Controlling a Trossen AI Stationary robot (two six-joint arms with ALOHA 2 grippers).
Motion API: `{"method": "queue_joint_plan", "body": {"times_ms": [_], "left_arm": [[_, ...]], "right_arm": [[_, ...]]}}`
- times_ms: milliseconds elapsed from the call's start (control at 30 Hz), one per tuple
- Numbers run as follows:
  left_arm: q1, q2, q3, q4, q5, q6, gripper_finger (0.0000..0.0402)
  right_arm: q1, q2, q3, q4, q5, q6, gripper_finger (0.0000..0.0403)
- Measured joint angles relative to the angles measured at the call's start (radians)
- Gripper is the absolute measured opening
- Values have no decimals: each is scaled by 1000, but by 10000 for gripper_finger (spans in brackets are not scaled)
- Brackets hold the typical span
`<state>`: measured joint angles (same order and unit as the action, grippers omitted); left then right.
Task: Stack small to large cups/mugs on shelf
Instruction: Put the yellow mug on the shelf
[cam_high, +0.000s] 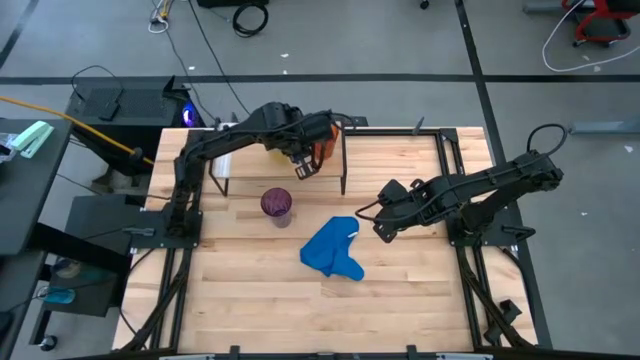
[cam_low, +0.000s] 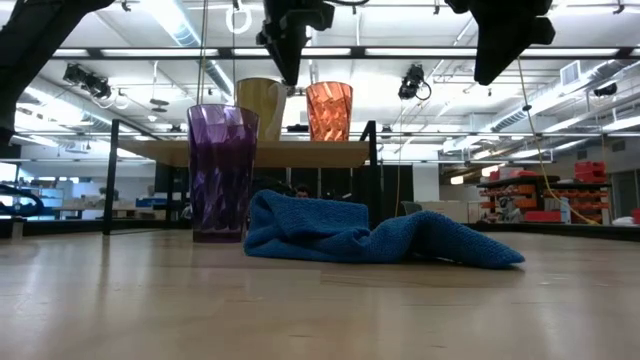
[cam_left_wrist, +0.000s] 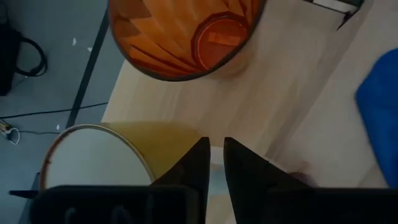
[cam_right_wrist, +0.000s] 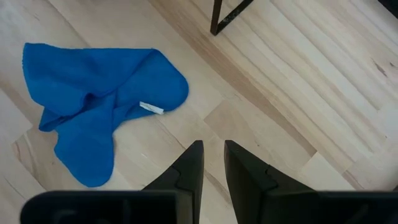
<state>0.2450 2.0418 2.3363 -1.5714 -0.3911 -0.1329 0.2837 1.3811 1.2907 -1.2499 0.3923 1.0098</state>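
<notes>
Floor (cam_high: 400, 50) of grey concrete surrounds the light-wood counter (cam_high: 260, 300) in the high view, with cables trailing across it and a dark cart at the counter's left edge. On the shelf (cam_low: 270, 153), which stands at the far side of the counter on thin black legs, the yellow cup (cam_left_wrist: 93, 158) sits to the left and the orange cup (cam_low: 329, 110) just beside it to the right, both upright; the left wrist view looks down into their open mouths. The left tool (cam_high: 304, 165) hangs over the shelf above these two vessels, its fingers (cam_left_wrist: 198, 163) drawn close together with only a narrow slit between them and nothing held. On the counter in front of the shelf stands the purple tumbler (cam_high: 277, 205), upright and off the shelf. To its right lies the blue cloth (cam_high: 333, 250), crumpled, near the tumbler but apart from it. Farther right, the right tool (cam_high: 380, 222) waits above bare counter just beside the cloth, its fingers (cam_right_wrist: 193, 163) likewise nearly together and empty. In the low view the room behind shows ceiling strip lights, dark beams, and orange equipment at the far right.
</notes>
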Motion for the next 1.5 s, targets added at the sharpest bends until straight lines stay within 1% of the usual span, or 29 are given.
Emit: {"method": "queue_joint_plan", "body": {"times_ms": [200, 433, 700, 1100, 1500], "left_arm": [[-14, 0, 0, 0, -26, -51, 51], [-22, 2, -5, 1, -28, -119, 49], [-54, 3, -55, -1, -27, -127, 47], [-41, 4, -55, 1, -42, -148, 40], [-53, 4, -55, 0, -43, -227, 28]], "right_arm": [[0, 0, 0, 0, 0, -12, 71], [1, 0, 0, -1, 0, -19, 71], [1, 0, 0, -1, -5, -39, 71], [1, 0, 0, -1, -7, -44, 71], [1, 0, 0, -1, -9, -47, 71]]}}
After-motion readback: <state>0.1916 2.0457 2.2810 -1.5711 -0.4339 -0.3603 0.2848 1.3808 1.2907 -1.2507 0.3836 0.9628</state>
